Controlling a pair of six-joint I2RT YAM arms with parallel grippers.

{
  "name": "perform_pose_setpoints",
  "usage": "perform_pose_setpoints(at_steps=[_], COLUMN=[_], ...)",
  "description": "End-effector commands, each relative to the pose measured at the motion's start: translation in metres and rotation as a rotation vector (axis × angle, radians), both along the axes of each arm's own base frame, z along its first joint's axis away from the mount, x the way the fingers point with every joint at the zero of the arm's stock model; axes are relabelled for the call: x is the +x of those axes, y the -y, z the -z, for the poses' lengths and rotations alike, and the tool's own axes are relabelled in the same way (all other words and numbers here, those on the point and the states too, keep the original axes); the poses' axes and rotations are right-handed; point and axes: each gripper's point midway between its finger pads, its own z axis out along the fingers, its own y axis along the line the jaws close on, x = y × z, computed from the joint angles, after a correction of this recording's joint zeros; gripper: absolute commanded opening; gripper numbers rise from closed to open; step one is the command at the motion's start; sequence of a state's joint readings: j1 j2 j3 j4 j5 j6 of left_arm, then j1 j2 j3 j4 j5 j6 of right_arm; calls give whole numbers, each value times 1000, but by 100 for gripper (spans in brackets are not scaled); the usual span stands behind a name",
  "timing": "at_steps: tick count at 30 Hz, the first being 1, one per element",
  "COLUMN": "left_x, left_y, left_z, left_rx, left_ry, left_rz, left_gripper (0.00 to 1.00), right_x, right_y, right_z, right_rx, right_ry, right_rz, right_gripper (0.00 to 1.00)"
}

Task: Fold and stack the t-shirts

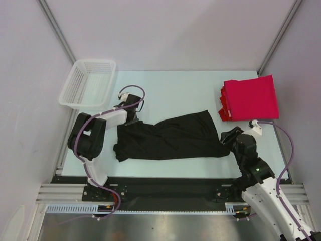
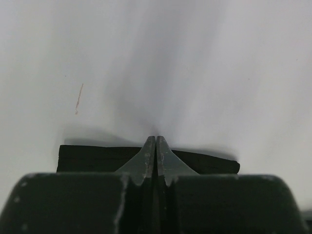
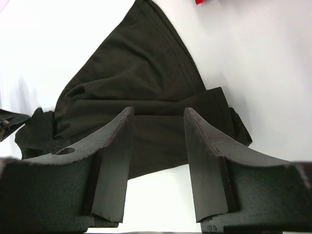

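The fold of the black t-shirt (image 1: 170,138) was judged to be in hand and only partly done. The garment was laid out as a long, narrow band between the two pincers, with its end near the left pincer (image 1: 131,111) bunched and uneven.

The left pincer was clenched on the shirt's thick, doubled edge, with the tips met and cloth run out to either side of them. The right pincer (image 3: 158,114) was released, its fingers about half open just over the other end of the shirt, with nothing held between them.

For the next move, a closure of the right pincer on that end was thought to be needed, so that the band could be carried over on itself by both arms together.

The cloth was seen to be matte, soft and limp, with shallow creases. The red t-shirts (image 1: 251,98) were stacked as a flat, square-edged pile just beyond the right pincer. The tabletop (image 1: 175,93) was smooth and pale.
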State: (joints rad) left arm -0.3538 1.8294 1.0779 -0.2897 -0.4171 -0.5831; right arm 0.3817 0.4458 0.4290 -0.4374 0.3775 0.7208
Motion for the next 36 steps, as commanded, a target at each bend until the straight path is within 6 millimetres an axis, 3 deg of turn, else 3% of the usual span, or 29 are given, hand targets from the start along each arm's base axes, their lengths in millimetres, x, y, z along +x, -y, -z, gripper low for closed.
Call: perform_pose_setpoints(at_steps=[1,8,9,11,16,22,23,26,27,29,30,31,33,36], left_x=[6,-1,-3,-11,-31,-62,-68,-88,-98,-115,-128,-138,-155,-184], left_y=[-6,-16,-16,-18,-21,-19,-20,-19,-12,-4,5,8,11,22], left_z=[-19,-82,-100,-111,-140,-153,-167,-172,-185,-176,-189,-178,-186,-174], left_rx=[5,-1,-18,-34,-79,-173,-198,-253,-315,-375,-438,-466,-521,-582], left_ry=[47,178,222,247,323,371,416,432,472,462,503,480,512,446], left_rz=[-25,-39,-39,-32,-21,-5,-2,11,52,96,149,161,197,275], left_gripper=[2,0,0,0,0,0,0,0,0,0,0,0,0,0], right_x=[1,3,3,3,-2,-4,-4,-5,-6,-8,-11,-12,-17,-21], right_y=[3,0,0,0,14,16,14,5,3,-2,-2,-1,1,3], right_z=[-1,12,13,19,38,61,65,71,74,76,78,80,83,81], right_rx=[5,-16,-20,-20,-19,0,7,31,36,48,44,49,44,55], right_ry=[10,-70,-80,-108,-187,-218,-228,-245,-253,-265,-274,-278,-287,-273], right_rz=[20,18,17,24,142,181,170,133,123,93,89,94,101,107], right_gripper=[50,56,57,62,61,59,59,57,57,56,56,55,56,56])
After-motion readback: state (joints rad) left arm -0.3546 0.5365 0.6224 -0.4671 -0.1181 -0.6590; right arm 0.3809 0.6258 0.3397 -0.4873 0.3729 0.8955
